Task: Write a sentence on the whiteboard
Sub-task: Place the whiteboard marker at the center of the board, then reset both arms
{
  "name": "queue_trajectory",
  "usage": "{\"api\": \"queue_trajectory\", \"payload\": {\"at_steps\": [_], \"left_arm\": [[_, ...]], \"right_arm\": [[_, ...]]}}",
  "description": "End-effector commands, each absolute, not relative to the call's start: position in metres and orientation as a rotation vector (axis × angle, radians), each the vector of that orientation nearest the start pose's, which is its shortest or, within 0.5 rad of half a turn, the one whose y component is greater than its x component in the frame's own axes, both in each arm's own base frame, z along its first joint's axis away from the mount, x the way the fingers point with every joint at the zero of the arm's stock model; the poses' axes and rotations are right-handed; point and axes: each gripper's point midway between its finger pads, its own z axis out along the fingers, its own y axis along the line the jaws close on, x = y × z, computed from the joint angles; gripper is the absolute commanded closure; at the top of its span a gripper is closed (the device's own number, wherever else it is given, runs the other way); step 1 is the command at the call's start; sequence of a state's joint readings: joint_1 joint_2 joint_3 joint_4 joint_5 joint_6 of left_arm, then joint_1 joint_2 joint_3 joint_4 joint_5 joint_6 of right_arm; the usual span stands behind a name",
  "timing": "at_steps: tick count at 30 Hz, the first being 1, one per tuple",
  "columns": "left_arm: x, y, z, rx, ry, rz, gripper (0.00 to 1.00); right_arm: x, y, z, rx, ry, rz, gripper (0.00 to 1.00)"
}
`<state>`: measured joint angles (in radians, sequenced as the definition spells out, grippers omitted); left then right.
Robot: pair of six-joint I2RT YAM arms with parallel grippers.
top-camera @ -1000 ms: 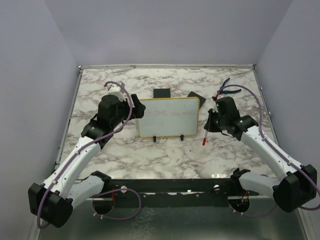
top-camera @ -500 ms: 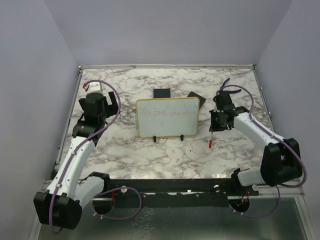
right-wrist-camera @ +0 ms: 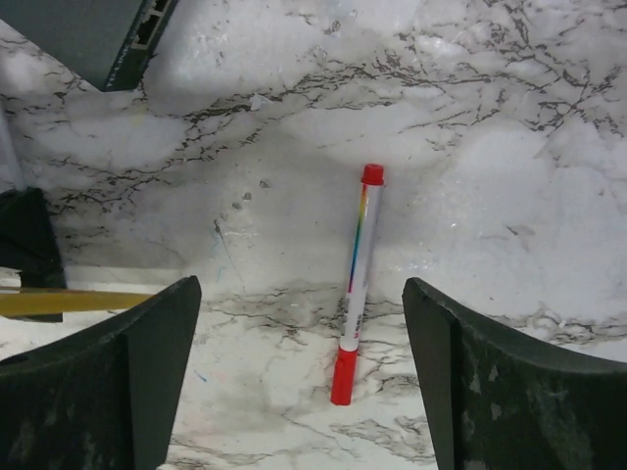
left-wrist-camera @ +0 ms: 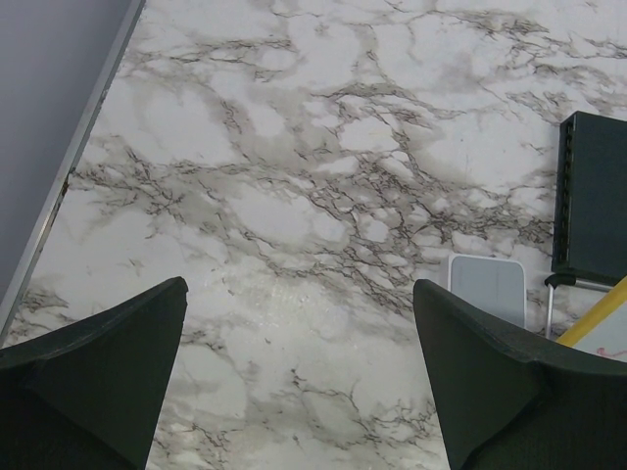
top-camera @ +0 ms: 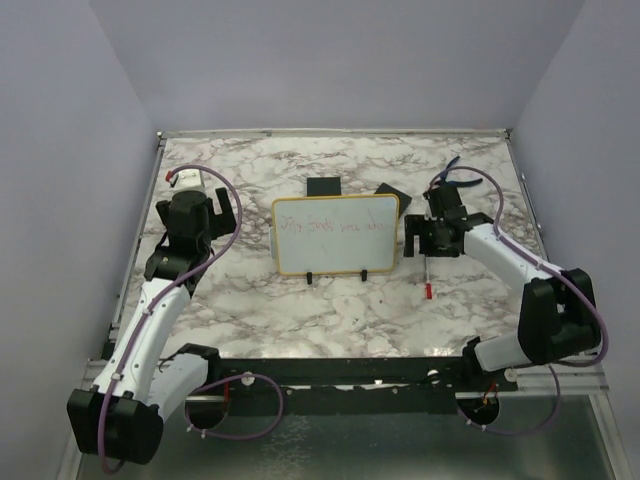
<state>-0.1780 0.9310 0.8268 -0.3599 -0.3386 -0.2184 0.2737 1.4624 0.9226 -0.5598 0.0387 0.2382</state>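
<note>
Marble tabletop with grey veins fills the workspace, closed in by plain lilac walls. Near its middle the whiteboard stands on its two black feet, and the sentence, one thin red line, runs across its white face.

The change is at the right side. One second ago the right gripper was holding the red marker in the air beside the board's right edge. Now its jaws stand wide open and hold nothing, and the marker lies flat on the marble below them, between the two fingers in the wrist view but touching neither. It is near the board's right foot and apart from the board.

The left gripper is also open and empty. A second ago it was close to the board's left edge; now it is drawn back to the left, well apart from it, and its camera shows mostly bare marble.

I judge that the writing is complete: the line is on the board, the pen is put down, and both arms are free. What seems to be left is only that the arms go back toward their bases.
</note>
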Motion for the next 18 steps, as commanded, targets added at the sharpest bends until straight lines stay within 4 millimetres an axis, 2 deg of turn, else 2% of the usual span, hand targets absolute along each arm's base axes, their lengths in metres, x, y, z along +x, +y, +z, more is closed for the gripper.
{"api": "queue_trajectory", "payload": {"at_steps": [1, 5, 10, 14, 18], "left_arm": [[0.314, -0.001, 0.219, -0.262, 1.966, 0.108, 0.01], [0.314, 0.008, 0.222, -0.315, 1.95, 0.119, 0.01], [0.312, 0.017, 0.233, -0.351, 1.91, 0.148, 0.01], [0.309, 0.021, 0.256, -0.38, 1.831, 0.142, 0.01], [0.303, 0.022, 0.289, -0.371, 1.71, 0.109, 0.01]], "right_arm": [[0.315, 0.086, 0.089, 0.015, 2.494, 0.135, 0.11], [0.327, 0.079, 0.125, 0.074, 2.336, 0.141, 0.06], [0.339, 0.053, 0.171, 0.155, 2.151, 0.081, 0.03], [0.342, 0.031, 0.207, 0.218, 2.001, 0.064, 0.02], [0.332, 0.016, 0.255, 0.258, 1.786, 0.047, 0.02]]}}
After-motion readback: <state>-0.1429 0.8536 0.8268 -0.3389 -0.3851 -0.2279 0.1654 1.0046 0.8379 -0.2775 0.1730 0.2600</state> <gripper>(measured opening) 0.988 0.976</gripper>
